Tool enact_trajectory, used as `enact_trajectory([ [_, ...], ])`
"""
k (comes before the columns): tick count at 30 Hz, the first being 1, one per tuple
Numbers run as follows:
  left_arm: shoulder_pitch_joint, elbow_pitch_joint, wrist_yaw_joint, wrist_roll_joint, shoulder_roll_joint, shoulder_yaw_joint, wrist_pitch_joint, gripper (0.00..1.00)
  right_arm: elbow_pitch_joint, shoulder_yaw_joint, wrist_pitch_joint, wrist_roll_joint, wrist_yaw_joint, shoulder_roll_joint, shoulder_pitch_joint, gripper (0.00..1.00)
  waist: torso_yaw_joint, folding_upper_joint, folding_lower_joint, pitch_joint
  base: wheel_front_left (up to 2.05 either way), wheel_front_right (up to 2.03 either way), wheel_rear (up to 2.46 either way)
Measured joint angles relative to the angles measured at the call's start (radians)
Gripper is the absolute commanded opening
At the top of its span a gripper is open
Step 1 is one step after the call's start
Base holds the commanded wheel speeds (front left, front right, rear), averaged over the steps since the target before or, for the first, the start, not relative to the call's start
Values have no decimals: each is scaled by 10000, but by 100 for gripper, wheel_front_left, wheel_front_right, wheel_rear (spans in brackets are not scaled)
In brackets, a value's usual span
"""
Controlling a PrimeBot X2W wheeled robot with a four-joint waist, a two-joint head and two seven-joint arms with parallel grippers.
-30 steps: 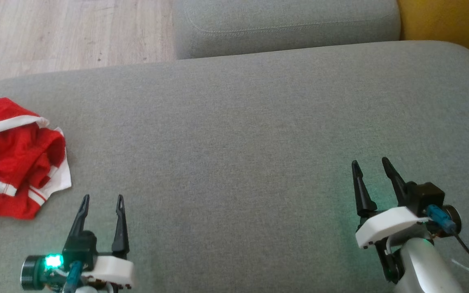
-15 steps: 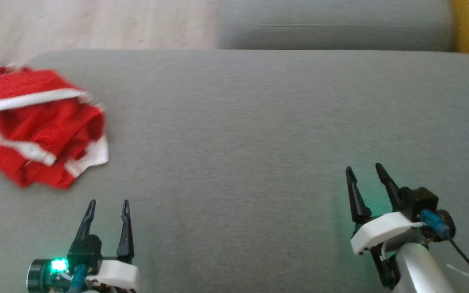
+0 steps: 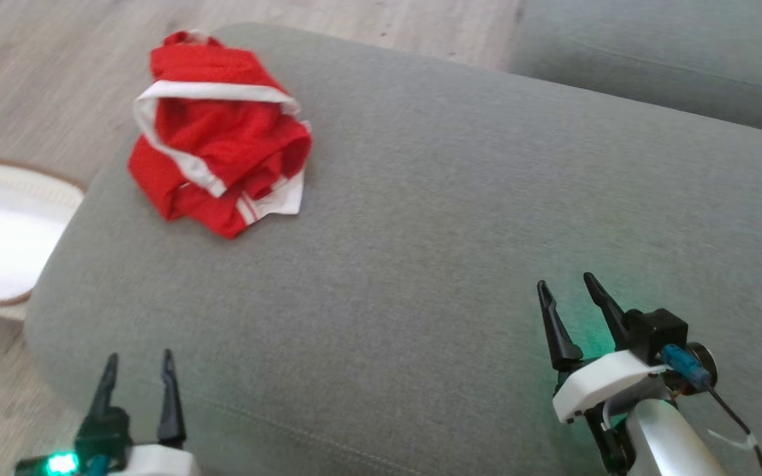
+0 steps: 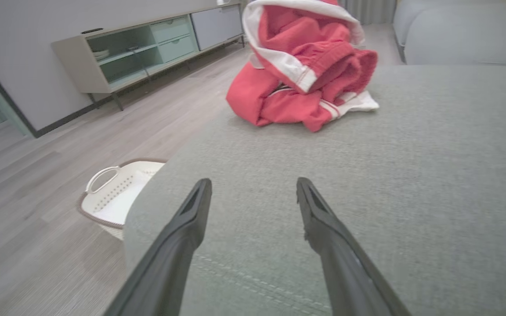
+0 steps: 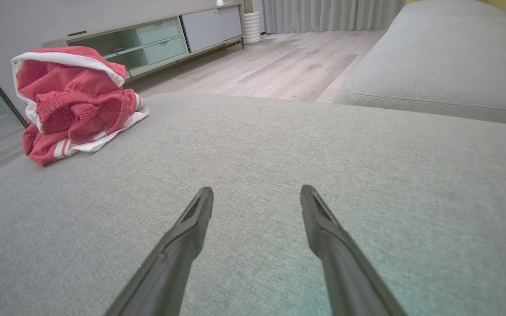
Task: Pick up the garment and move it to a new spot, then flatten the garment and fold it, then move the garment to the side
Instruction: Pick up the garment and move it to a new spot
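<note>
Red garment (image 3: 219,135) lies crumpled at upper left of head view, near the sofa cushion (image 3: 434,251) edge. Left gripper (image 3: 137,370) and right gripper (image 3: 569,296), both spread empty, hover low, well apart from it; pickup not yet begun.

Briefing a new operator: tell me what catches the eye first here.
The crumpled red garment sits bunched near the far left corner of the grey cushion. A white basket stands on the floor beside it. The left end effector and right end effector hover open and empty.
</note>
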Motion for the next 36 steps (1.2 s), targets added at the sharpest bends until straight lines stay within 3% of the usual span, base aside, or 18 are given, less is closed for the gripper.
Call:
enact_trajectory([
  [5, -73, -644, -73, -157, 127, 506, 0, 100, 23, 23, 0, -58, 0, -2, -16, 100, 272, 0, 0, 344, 0, 0, 0],
  [11, -1564, -1083, -635, -67, 840, 740, -13, 100, 73, 0, 0, -387, 0, -6, -221, 100, 140, 0, 0, 894, 0, 0, 0],
  [17, -4231, 1206, -1367, 477, 2059, 67, -36, 100, 46, 59, 0, -750, 0, -31, -691, 100, -449, 0, 1, 1594, 0, 0, 0],
  [25, -6874, 3659, -1678, 899, 2995, -1494, -44, 100, -441, 113, -88, -911, 2, -284, -1298, 100, -1188, 0, 1, 2657, 0, 0, 0],
  [30, -8125, 4508, -1661, 1538, 3638, -2140, -44, 100, -970, 173, -188, -986, 2, -286, -1588, 100, -1566, 0, -1, 3387, 0, 0, 0],
  [36, -9308, 5574, -1227, 1480, 3674, -2019, 186, 100, -1503, 337, -278, -1011, 4, -244, -1843, 100, -1904, 0, -2, 4086, 0, 0, 0],
])
